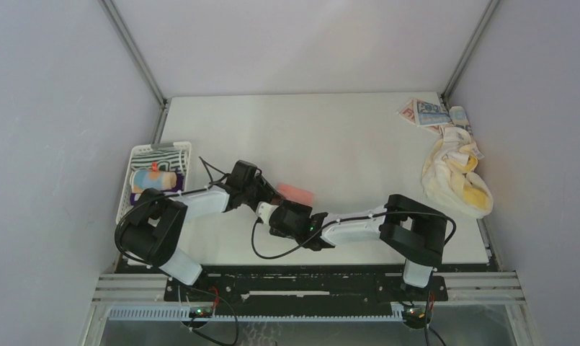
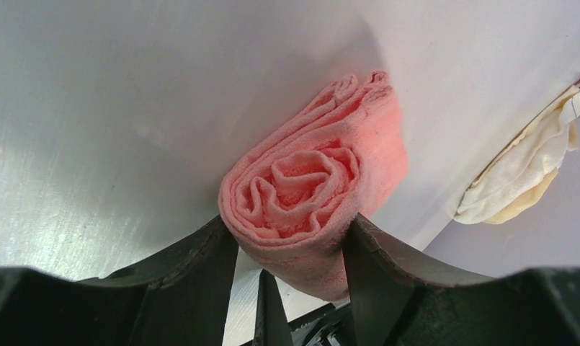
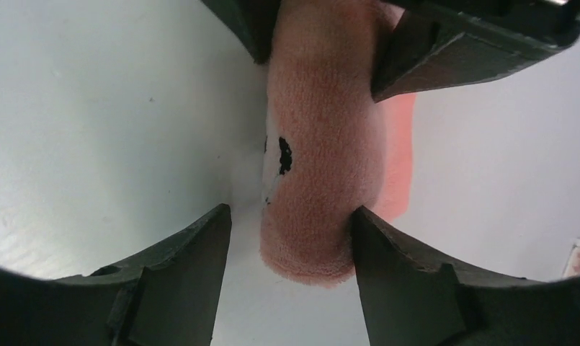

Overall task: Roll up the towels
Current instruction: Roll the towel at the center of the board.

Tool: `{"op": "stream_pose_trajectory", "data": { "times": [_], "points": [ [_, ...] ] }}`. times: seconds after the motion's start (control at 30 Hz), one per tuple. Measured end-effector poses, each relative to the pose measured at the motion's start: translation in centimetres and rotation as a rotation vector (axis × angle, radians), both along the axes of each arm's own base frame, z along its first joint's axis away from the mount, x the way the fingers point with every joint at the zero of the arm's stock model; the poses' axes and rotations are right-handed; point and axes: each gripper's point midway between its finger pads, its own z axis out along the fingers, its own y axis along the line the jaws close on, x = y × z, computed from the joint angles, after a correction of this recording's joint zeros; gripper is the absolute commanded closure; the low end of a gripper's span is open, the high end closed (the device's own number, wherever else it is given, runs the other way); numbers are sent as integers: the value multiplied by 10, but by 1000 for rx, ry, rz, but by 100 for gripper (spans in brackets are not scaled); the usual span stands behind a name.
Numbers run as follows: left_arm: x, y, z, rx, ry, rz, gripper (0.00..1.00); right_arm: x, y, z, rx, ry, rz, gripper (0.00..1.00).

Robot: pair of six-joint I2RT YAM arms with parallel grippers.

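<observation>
While clamped partway closed on the salmon-pink towel (image 2: 308,180), mid-table: left gripper (image 2: 288,227), both fingers pressed in. Right gripper (image 3: 290,216): parted wider, straddling same roll, one finger touching, other clear. Roll loose, spiral end showing. White slotted basket (image 1: 132,155), left edge: striped towel (image 1: 161,154), light-blue-and-orange roll (image 1: 153,178).

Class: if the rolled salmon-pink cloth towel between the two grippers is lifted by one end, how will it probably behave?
The rolled salmon-pink cloth towel looks soft: its loose spiral folds suggest it would sag and probably start unrolling. The left gripper presses into its sides, so it likely squashes rather than resists. Its nubby weave should grip, not slip.
</observation>
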Motion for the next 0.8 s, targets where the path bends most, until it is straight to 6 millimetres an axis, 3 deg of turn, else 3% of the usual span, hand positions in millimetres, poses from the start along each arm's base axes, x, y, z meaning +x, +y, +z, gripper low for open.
{"op": "stream_pose_trajectory", "data": {
  "times": [0.2, 0.4, 0.57, 0.8],
  "points": [
    [3, 3, 0, -25, 14, 8, 38, 13, 0, -2, -33, -90, -23, 48],
    [6, 3, 4, -36, 2, 9, 26, 20, -2, -6, -29, -61, -30, 59],
    [4, 20, 12, 14, -31, 48, 17, 32, 8, -3, 69, 125, -10, 67],
    [7, 54, 49, 16, -155, 151, 13, 46, 20, 9, 326, 554, -10, 69]
  ]
}}
